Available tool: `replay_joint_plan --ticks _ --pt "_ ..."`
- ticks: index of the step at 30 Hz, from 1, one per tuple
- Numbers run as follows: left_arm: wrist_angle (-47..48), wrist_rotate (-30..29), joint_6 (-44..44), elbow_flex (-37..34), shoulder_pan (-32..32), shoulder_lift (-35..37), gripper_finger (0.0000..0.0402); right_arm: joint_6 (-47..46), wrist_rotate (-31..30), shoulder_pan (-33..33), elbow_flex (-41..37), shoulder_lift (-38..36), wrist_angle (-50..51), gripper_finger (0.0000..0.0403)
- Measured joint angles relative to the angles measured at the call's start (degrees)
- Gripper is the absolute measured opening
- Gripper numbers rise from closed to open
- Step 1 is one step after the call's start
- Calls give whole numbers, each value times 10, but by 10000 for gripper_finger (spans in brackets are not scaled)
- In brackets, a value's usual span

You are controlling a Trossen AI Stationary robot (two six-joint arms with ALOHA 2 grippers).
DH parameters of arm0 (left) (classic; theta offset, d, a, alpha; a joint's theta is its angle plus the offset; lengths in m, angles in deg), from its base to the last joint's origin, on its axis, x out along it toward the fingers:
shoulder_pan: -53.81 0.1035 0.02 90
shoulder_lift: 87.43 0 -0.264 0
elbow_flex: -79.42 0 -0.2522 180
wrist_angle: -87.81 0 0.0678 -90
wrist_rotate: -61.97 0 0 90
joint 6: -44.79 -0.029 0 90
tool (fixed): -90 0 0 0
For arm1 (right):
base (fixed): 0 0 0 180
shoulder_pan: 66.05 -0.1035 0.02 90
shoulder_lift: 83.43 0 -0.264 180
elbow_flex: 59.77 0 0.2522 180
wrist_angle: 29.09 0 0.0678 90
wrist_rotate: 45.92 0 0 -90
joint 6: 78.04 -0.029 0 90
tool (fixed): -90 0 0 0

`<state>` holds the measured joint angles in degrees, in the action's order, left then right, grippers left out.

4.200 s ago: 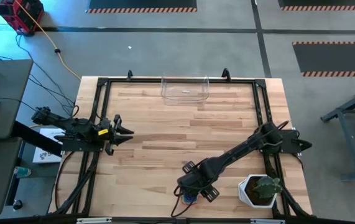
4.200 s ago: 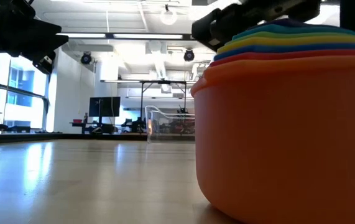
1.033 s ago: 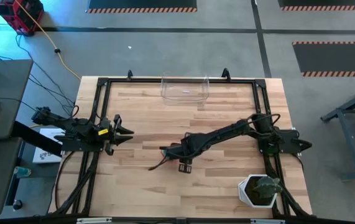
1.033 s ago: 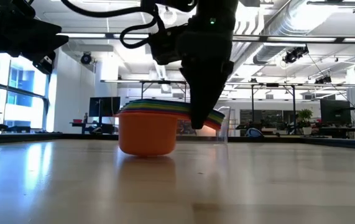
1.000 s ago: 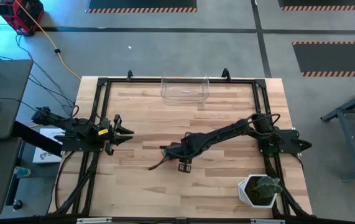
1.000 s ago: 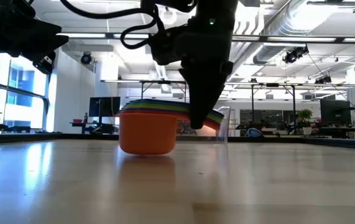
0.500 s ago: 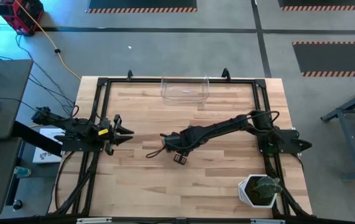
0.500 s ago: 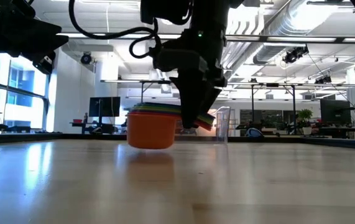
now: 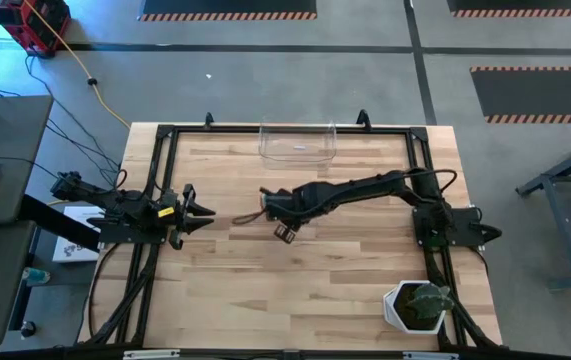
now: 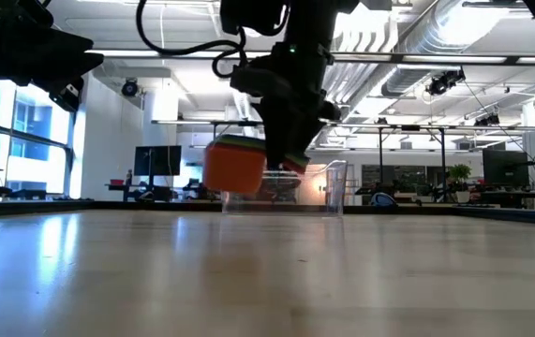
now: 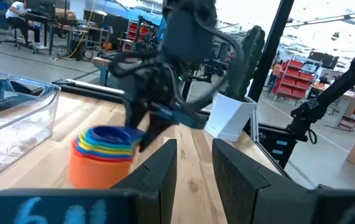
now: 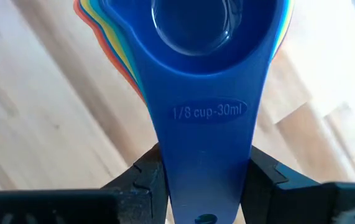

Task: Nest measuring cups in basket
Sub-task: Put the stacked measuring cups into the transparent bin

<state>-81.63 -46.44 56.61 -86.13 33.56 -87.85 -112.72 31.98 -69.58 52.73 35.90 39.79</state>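
Above table (image 9: pixel 365 290): 1 stack, nested cups (image 10: pixel 234 167).

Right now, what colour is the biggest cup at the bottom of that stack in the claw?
Orange. The outermost measuring cup shows best in the low view, hanging above the table.

A: Two arms, matte black all over. Left arm (image 9: pixel 130 215): blocky links, a small yellow mark near the wrist.

B: Noted. Right arm (image 9: pixel 365 190): same black, slim jointed segments, thick base (image 9: pixel 445 225) with angular housing.

A: Loose black cable looping beside the right wrist (image 10: pixel 187 42). A tiny green light on the stand off the table at far right.

B: Fingers (image 11: pixel 158 177) on the left: flat, dark, tapered, plain faces. Fingers (image 12: pixel 146 180) on the right: black, chunky, bevelled edges.

A: Lettering legible on the blue cup's handle.
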Motion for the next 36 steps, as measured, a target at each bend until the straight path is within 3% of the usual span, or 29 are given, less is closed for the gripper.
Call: replay_joint_plan --ticks 13,20,29,36 --pt "0 0 0 0 0 0 91 98 -72 95 148 -5 71 124" --pt "0 0 0 0 0 0 91 172 -70 180 195 -5 95 124" --pt "0 0 0 0 0 0 91 284 -19 276 160 -4 88 124" --pt "0 0 0 0 0 0 91 366 17 317 84 -4 5 124"
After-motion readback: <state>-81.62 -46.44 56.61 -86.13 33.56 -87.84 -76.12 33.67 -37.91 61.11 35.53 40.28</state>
